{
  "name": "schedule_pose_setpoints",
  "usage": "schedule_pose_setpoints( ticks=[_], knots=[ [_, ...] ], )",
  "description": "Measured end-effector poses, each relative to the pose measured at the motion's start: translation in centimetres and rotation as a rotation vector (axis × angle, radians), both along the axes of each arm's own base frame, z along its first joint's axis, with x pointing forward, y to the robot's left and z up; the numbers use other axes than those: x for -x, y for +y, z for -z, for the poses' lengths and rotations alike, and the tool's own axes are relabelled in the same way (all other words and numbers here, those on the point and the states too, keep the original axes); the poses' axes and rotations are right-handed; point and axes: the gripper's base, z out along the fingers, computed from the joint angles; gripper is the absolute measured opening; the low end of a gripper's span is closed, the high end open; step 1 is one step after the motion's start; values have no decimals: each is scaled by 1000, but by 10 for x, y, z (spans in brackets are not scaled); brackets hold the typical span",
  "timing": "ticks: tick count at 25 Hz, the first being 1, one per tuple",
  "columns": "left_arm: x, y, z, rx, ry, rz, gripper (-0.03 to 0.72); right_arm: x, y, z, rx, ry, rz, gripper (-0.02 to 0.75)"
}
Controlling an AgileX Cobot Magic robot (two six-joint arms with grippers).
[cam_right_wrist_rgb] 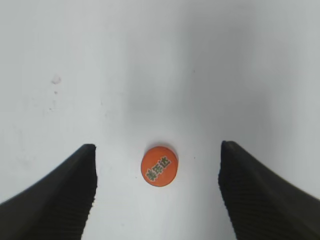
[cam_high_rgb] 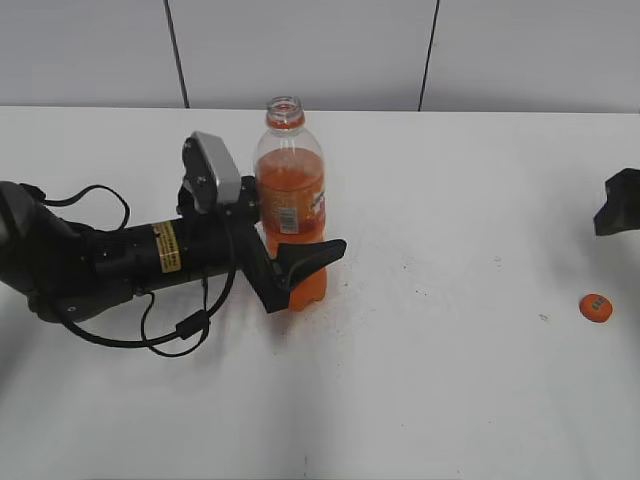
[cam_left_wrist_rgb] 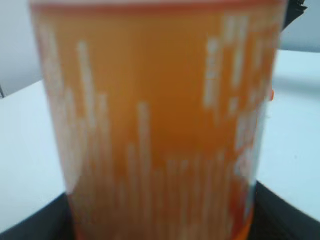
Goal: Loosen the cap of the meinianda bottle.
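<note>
The meinianda bottle point(cam_high_rgb: 291, 205) stands upright on the white table, its neck open with no cap on it. My left gripper point(cam_high_rgb: 290, 262) is opening around the bottle's lower body; in the left wrist view the orange bottle point(cam_left_wrist_rgb: 160, 130) fills the frame between the dark fingers. The orange cap point(cam_high_rgb: 596, 307) lies flat on the table at the far right, dark mark up. My right gripper point(cam_high_rgb: 622, 205) is open above it. In the right wrist view the cap point(cam_right_wrist_rgb: 159, 165) lies on the table between and below the spread fingers point(cam_right_wrist_rgb: 157, 150), untouched.
The white table point(cam_high_rgb: 430, 380) runs to a grey panelled wall behind. The left arm's black body and cables point(cam_high_rgb: 120, 265) lie low over the table's left side.
</note>
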Motion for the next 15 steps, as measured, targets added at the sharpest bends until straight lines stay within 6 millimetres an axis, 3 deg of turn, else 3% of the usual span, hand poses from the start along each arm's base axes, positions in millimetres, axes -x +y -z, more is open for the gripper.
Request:
schedule_pose_setpoints(
  ticks=[4,15],
  knots=[
    [0,0,-4,17,-11,3,570,2,1,-23,1,-71,3,568],
    [15,7,-14,20,4,-20,582,14,2,-56,6,-168,2,569]
  ],
)
